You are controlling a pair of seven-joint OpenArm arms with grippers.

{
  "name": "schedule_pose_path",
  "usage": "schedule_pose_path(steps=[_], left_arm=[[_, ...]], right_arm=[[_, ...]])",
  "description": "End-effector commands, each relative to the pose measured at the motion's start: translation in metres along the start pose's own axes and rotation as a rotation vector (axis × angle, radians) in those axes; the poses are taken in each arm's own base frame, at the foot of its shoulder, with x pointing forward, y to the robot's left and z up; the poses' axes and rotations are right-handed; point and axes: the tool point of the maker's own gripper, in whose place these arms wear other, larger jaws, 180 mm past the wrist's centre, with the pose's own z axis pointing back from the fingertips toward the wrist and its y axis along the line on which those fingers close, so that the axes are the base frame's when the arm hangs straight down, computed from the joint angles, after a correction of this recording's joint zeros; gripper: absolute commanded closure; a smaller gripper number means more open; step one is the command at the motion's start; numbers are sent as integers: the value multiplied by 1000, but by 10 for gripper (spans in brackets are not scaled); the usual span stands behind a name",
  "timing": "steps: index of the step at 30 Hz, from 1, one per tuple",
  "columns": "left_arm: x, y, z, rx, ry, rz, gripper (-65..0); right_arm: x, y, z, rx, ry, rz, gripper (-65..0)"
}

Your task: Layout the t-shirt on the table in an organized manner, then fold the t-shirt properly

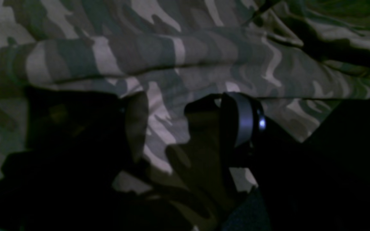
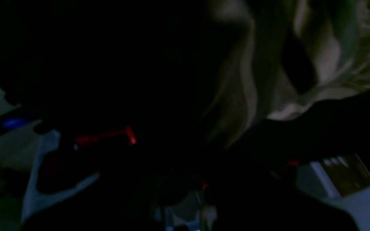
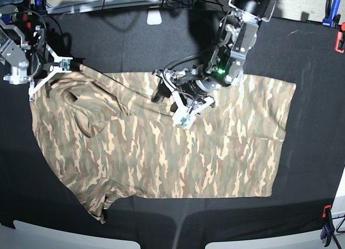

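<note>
Camouflage t-shirt (image 3: 161, 152) covers table (image 3: 312, 125) centre — bare black cloth open along near edge and both sides. Left arm (image 3: 232, 49) reaches over shirt's upper middle, blocking passage there. Right gripper (image 3: 54, 71) occupies shirt's far corner — clamps (image 3: 330, 14) line table edges.

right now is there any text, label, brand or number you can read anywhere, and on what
None can be read in any view.
Camouflage-print short-sleeved t-shirt: only pattern, no print or tag visible.
Matte black cloth-covered table: no markings.
Small green boards by both wrist cameras: too small to read.
Both wrist views: too dark and blurred to show any lettering.
</note>
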Motion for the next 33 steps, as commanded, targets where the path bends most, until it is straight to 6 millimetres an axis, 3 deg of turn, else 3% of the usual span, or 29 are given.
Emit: schedule_pose_path(steps=[1,8,15,18,21,23,29,33], left_arm=[[-4,2,0,16,34,-9,-335],[-4,2,0,16,34,-9,-335],[-3,2,0,16,34,-9,-335],[-3,2,0,16,34,-9,-335],[-3,2,0,16,34,-9,-335],[-4,2,0,16,34,-9,-335],[-3,2,0,16,34,-9,-335],[-4,2,0,16,34,-9,-335]], right_arm=[[-24,-13,9,-36,74,7,0],[-64,17,29,150,160,-58,0],[-95,16,41,163,228,-61,0],[-91,16,40,163,208,-63,0],[-82,15,38,161,153,-67,-161],[-79,15,38,156,141,-66,-230],[-74,12,42,142,131,-50,-237],[-37,-7,54,70,-36,-39,-237]])
